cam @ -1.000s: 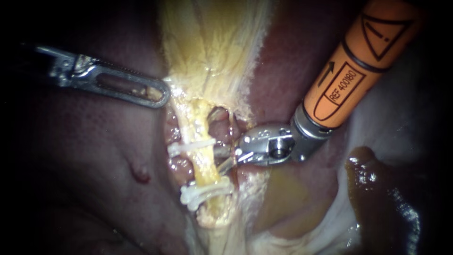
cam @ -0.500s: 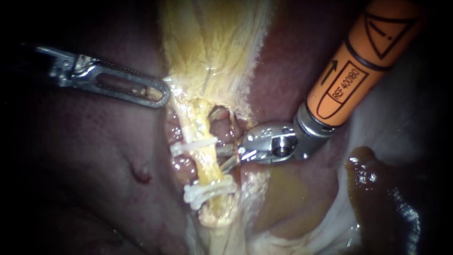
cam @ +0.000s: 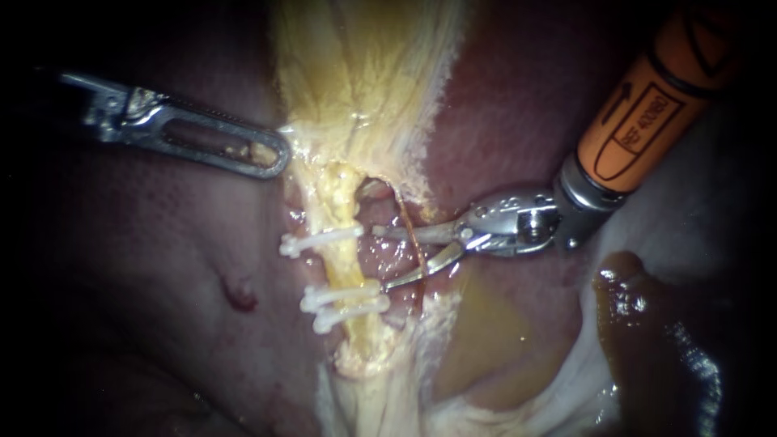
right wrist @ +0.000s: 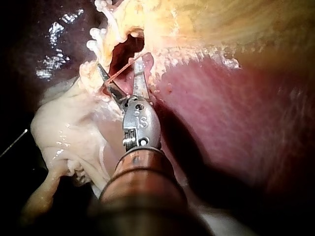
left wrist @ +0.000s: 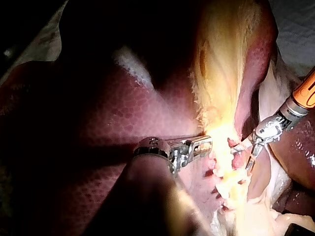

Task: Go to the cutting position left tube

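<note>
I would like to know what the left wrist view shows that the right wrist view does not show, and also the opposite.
Only the left wrist view: the left instrument, with its tip at the edge of the yellow tissue. Only the right wrist view: a thin red tube that crosses between the open end effector of the right instrument; in the left wrist view this tube cannot be made out. Both: the right instrument, the yellow tissue and the red liver.

Surgical practice bench: bare liver [left wrist: 98,123] on a white pad [left wrist: 295,19], clips [cam: 320,241] on a tube [cam: 344,202].
</note>
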`<state>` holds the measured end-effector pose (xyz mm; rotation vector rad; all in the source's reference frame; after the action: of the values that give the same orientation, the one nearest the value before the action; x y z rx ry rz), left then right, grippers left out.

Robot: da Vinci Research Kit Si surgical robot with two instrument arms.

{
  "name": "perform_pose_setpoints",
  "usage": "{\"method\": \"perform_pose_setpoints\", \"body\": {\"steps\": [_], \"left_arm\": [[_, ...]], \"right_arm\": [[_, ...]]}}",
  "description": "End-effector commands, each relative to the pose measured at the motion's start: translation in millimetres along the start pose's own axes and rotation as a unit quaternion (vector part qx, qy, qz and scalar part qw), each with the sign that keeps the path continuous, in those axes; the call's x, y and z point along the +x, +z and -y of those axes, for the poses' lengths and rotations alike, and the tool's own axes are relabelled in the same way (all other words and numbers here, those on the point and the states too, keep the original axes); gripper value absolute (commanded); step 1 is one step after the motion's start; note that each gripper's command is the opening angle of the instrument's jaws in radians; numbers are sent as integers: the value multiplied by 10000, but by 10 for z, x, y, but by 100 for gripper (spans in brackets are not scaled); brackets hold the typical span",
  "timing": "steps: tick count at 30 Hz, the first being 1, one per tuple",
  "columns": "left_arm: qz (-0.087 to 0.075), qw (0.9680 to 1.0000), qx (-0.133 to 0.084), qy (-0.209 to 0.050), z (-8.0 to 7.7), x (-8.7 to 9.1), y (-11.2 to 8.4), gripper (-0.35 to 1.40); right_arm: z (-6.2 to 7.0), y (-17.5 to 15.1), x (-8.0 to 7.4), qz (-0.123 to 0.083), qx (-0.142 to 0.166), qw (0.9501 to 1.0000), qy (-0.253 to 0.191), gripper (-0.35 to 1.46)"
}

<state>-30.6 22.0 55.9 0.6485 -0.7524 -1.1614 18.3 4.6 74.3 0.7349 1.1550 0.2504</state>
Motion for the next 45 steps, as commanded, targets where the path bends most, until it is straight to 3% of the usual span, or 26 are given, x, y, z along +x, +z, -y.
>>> {"method": "perform_pose_setpoints", "body": {"steps": [1,26,45], "left_arm": [[0,10000,1,2,0,0,0,-35],[-2,10000,3,2,0,0,-1,-35],[-2,10000,3,2,0,0,-1,-35]], "right_arm": [[0,-1,-2,-1,-14,10000,1,76],[0,-32,-9,47,-129,9999,21,78],[23,-25,1,47,-129,9999,15,88]]}}
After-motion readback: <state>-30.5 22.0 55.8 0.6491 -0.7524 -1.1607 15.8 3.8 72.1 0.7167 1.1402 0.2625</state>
